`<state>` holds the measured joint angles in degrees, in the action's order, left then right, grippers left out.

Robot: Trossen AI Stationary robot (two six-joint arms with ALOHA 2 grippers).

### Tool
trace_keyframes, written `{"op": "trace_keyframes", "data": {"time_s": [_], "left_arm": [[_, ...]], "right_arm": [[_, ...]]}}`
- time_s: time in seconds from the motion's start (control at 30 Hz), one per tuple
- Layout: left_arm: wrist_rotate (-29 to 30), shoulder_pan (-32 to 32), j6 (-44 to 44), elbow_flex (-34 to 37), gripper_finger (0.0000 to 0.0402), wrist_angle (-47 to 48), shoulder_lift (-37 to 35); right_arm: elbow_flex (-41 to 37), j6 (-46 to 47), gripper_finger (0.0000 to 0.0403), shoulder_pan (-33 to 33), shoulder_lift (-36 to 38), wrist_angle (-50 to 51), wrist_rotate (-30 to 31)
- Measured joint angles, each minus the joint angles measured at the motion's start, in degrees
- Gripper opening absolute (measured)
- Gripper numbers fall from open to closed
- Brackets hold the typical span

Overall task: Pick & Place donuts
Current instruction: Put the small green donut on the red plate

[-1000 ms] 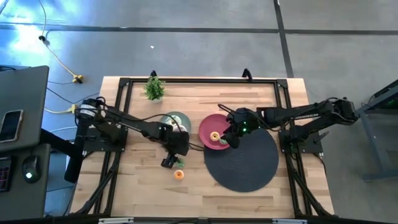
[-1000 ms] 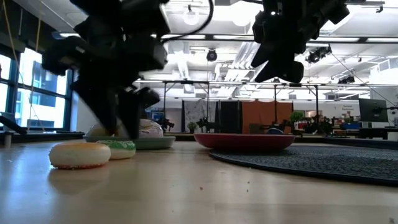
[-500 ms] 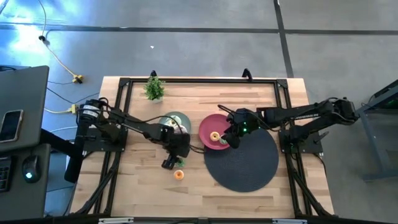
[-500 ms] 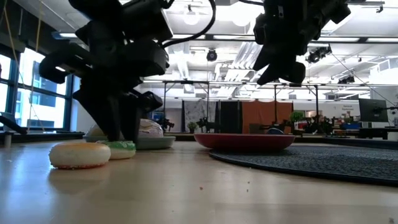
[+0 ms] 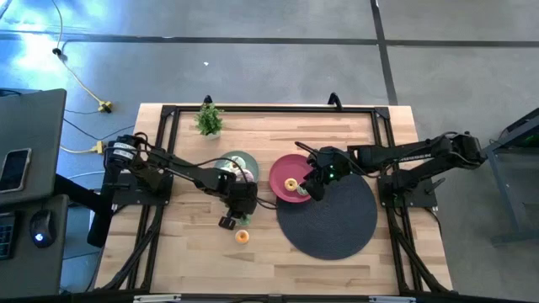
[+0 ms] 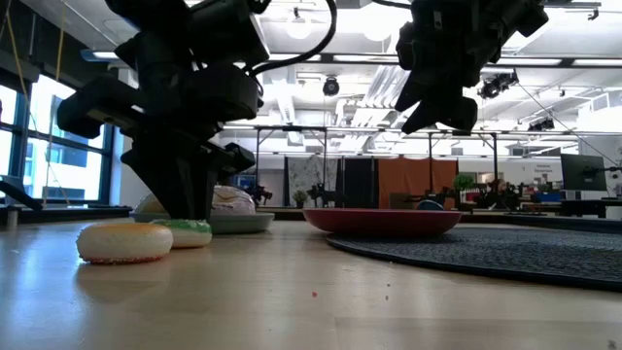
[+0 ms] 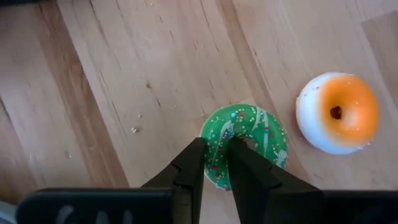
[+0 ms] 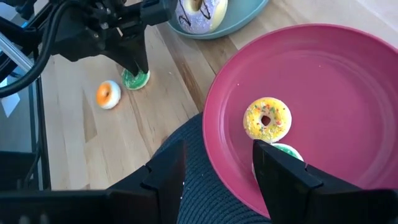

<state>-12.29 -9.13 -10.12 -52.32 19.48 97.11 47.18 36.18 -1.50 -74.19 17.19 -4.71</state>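
A small green sprinkled donut [image 7: 255,134] lies flat on the wooden table, and my left gripper [image 7: 217,144] stands over it, shut on its ring. An orange-iced donut [image 7: 339,112] lies beside it, nearer the table's front edge [image 5: 242,236]. My right gripper [image 8: 217,148] hangs open above the near rim of the pink plate [image 8: 348,81], touching nothing. On that plate lie a yellow donut [image 8: 267,119] and a second one [image 8: 287,149], half hidden by a finger. A white-iced donut [image 8: 199,11] rests on the grey-green plate [image 5: 246,158]. My left gripper pinches the green donut's ring wall [image 7: 216,163] between its two fingers. One fingertip [image 7: 239,152] stands at the hole and the other [image 7: 196,158] at the outer edge. The fingers come from above, pointing down. The donut lies flat on the table [image 6: 191,231].
A big black round mat [image 5: 333,223] lies right of the donuts, under the pink plate's near edge. A small potted plant [image 5: 209,118] stands at the far edge. Bare wood spreads along the table's near side.
My left gripper has settled down over the green donut and its fingers have drawn together onto the ring. The donut stays on the table. My right gripper has kept still.
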Motion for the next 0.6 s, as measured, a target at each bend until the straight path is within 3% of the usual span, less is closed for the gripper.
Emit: {"op": "trace_keyframes", "data": {"time_s": [0.23, 0.4, 0.6], "left_arm": [[-0.77, 0.11, -2.04, -0.04, 0.001, -0.04, 0.33], [-1.07, 0.13, -2.73, -0.89, 0.0004, 0.57, 0.25], [-1.92, 4.36, -9.14, -10.03, 0.0001, 6.61, 0.23]], "right_arm": [[0.0, 0.17, 0.0176, 0.0, 0.0, 0.13, 0.09], [0.0, 1.43, 0.0176, 0.0, 0.37, -0.21, 1.72], [-0.02, 1.49, 0.0176, 0.02, 6.58, 0.45, 6.99]]}}
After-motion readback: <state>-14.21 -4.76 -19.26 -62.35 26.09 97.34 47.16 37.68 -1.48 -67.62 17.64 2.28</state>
